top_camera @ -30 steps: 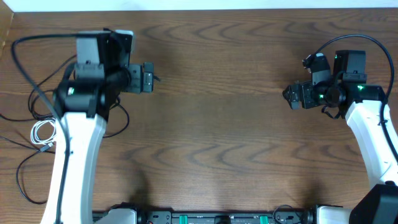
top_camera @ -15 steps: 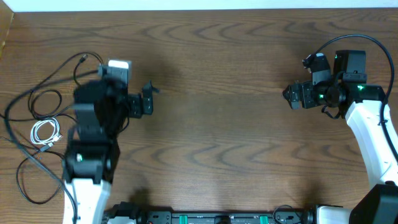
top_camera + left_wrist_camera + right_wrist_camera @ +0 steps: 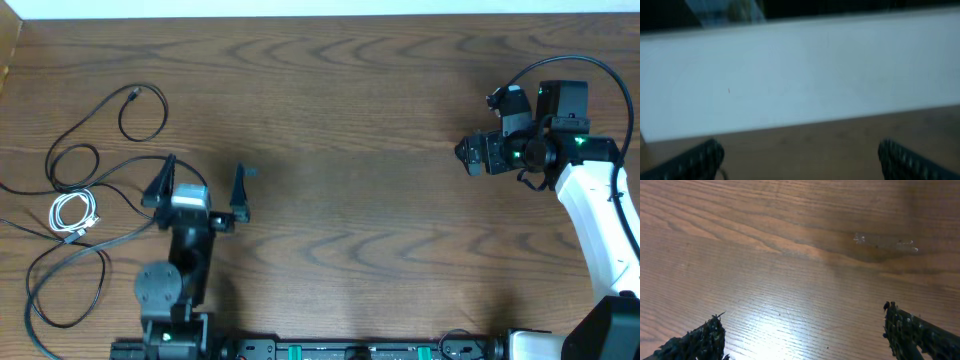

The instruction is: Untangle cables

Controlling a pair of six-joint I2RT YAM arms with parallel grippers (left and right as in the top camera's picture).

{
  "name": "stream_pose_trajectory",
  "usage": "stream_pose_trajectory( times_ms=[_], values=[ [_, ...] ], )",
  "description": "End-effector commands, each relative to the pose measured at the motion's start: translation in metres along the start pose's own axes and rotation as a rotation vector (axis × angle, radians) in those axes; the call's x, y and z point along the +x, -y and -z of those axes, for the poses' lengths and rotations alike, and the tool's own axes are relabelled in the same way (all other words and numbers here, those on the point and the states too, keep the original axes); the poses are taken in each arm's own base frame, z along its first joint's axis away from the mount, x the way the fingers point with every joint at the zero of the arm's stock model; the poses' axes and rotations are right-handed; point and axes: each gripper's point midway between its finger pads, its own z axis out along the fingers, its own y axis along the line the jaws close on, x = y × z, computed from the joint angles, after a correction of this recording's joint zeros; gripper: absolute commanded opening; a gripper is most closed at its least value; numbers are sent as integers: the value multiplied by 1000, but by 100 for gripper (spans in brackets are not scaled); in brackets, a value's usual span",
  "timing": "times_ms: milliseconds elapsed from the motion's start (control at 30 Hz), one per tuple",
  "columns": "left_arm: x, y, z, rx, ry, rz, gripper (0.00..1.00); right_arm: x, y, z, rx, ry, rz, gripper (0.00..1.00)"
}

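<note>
At the far left of the table (image 3: 360, 120) lie the black cords (image 3: 95, 190), loosely looped and crossing one another, with a small plug end (image 3: 133, 93) showing at the far side of the heap. Among them sits the white cord (image 3: 72, 213), wound into a tight little coil. I count one white cord; the black ones look like two or three, but where they overlap I cannot separate them with certainty.

Just to the right of the heap is the left gripper (image 3: 200, 187), its fingers spread wide and grasping nothing (its wrist view shows only a pale wall and the far edge of the table, with both fingertips apart). It stands above the near-right fringe of the black loops, not touching them as far as I can tell.

To do this step well, I judge it best to bring the left gripper low over a single free loop, away from any crossing, pinch only that strand, and draw it slowly clear so the white coil is not dragged along.

Well apart on the right, the right gripper (image 3: 805, 335) hangs over bare wood, fingers released and holding nothing.
</note>
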Motion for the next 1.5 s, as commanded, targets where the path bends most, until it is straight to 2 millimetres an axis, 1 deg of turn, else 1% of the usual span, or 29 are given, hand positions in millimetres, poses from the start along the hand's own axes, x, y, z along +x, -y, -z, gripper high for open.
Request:
stream_pose_trajectory(
  times_ms=[0,100,233,433,600,767,900,967,1133,1467],
  values=[
    [10,2,14,-2,64,-13,100,-8,-2,6,1,25,6,99],
    [21,4,21,-3,81,-18,99,-8,-2,6,1,25,6,99],
    [32,5,26,-3,83,-18,100,-8,-2,6,1,25,6,99],
    [48,6,28,1,15,-35,100,-8,-2,6,1,25,6,99],
    [68,6,31,0,-65,-47,100,-8,-2,6,1,25,6,99],
    [94,5,39,-4,-171,-45,99,-8,-2,6,1,25,6,99],
    [110,4,45,-11,-236,-39,99,-8,-2,6,1,25,6,99],
    [121,4,48,-12,-283,-35,99,-8,-2,6,1,25,6,99],
    [122,-2,48,-46,-288,-29,99,-8,-2,6,1,25,6,99],
    [122,-2,48,-45,-288,-29,99,-8,-2,6,1,25,6,99]
  ],
)
